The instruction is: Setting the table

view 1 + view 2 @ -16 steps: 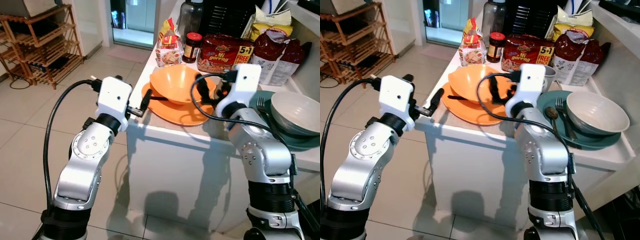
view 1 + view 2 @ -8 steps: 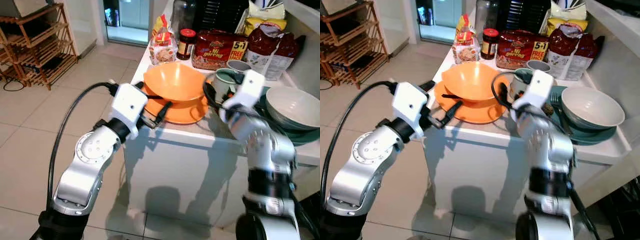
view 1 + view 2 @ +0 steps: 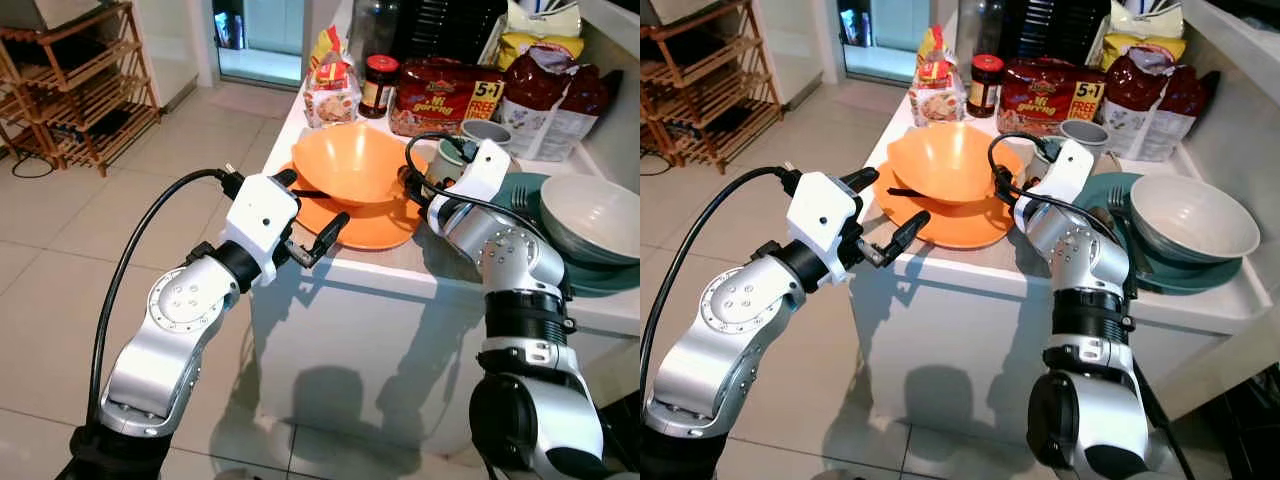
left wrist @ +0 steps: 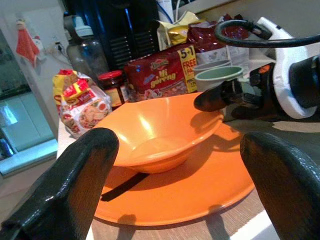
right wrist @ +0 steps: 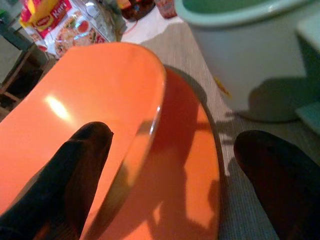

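Observation:
An orange bowl [image 3: 350, 160] stands on an orange plate [image 3: 375, 228] at the counter's near left corner. A dark utensil [image 4: 122, 186] lies on the plate, partly under the bowl. My left gripper [image 3: 312, 205] is open wide just off the plate's front-left edge, facing the bowl and holding nothing. My right gripper [image 5: 175, 170] is open and straddles the bowl's right rim [image 5: 155, 115]. One finger is over the bowl's inside and the other is outside, past the plate's edge.
A green mug [image 3: 455, 160] stands just right of the bowl. A white bowl [image 3: 595, 225] sits on a teal plate with a fork and spoon at the right. Noodle packs [image 3: 445, 95], a jar [image 3: 380, 85] and bags line the back. A wooden rack [image 3: 70, 90] stands far left on the floor.
The left gripper has moved right along the counter's front edge and stands about as wide open as before. The right arm drew back, then dropped lower at the bowl's right rim.

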Tool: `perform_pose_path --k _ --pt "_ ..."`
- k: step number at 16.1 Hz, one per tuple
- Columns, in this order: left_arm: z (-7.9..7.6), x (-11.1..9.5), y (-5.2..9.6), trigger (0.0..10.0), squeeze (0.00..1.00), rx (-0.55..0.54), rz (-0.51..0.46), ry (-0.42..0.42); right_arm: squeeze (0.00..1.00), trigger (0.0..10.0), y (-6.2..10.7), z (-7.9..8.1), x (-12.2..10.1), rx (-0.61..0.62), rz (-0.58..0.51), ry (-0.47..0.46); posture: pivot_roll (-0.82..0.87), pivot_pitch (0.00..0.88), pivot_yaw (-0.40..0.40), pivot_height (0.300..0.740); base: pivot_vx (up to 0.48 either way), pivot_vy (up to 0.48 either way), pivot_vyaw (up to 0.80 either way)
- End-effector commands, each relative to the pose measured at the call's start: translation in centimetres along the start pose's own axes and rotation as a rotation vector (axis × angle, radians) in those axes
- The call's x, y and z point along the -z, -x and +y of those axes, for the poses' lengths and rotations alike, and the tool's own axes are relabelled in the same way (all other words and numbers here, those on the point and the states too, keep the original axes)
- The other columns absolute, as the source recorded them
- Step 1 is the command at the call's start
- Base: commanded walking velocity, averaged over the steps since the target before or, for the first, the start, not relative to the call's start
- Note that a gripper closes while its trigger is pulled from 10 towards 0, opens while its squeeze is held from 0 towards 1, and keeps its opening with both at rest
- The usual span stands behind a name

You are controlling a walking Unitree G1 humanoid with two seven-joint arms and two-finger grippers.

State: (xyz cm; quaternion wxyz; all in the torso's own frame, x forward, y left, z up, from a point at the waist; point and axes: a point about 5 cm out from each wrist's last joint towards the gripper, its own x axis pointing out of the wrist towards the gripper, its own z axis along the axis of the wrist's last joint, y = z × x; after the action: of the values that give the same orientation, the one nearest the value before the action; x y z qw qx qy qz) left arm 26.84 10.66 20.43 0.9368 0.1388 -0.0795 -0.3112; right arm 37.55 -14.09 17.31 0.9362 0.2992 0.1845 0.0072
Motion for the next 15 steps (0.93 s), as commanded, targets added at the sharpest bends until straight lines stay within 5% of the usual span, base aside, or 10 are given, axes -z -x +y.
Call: perform_pose_path --k 1,2,3,5,15 --pt "-0.3 -0.4 0.1 10.0 0.0 0.024 -0.018 -0.011 0.0 10.0 -0.2 0.6 -0.7 -0.036 -0.016 -0.035 0.11 0.0 -0.085 0.74 0.0 0.0 0.0" --pt "-0.3 -0.4 0.1 10.0 0.0 0.025 -0.016 -0.013 0.0 9.9 -0.5 0.8 -0.6 -0.054 -0.004 -0.052 0.12 0.0 -0.087 0.74 0.0 0.0 0.0" --pt "-0.3 -0.4 0.2 10.0 0.0 0.027 -0.015 -0.014 0.0 3.6 -0.7 0.9 -0.5 -0.067 0.004 -0.065 0.12 0.0 -0.086 0.74 0.0 0.0 0.0" --pt "-0.3 -0.4 0.3 10.0 0.0 0.027 -0.012 -0.017 0.0 0.0 -1.1 1.1 -0.5 -0.094 0.019 -0.079 0.12 0.0 -0.089 0.74 0.0 0.0 0.0" --pt "-0.2 -0.5 0.2 10.0 0.0 0.034 -0.01 -0.024 0.0 0.0 -1.6 0.9 -0.1 -0.116 0.051 -0.103 0.13 0.0 -0.085 0.74 0.0 0.0 0.0"
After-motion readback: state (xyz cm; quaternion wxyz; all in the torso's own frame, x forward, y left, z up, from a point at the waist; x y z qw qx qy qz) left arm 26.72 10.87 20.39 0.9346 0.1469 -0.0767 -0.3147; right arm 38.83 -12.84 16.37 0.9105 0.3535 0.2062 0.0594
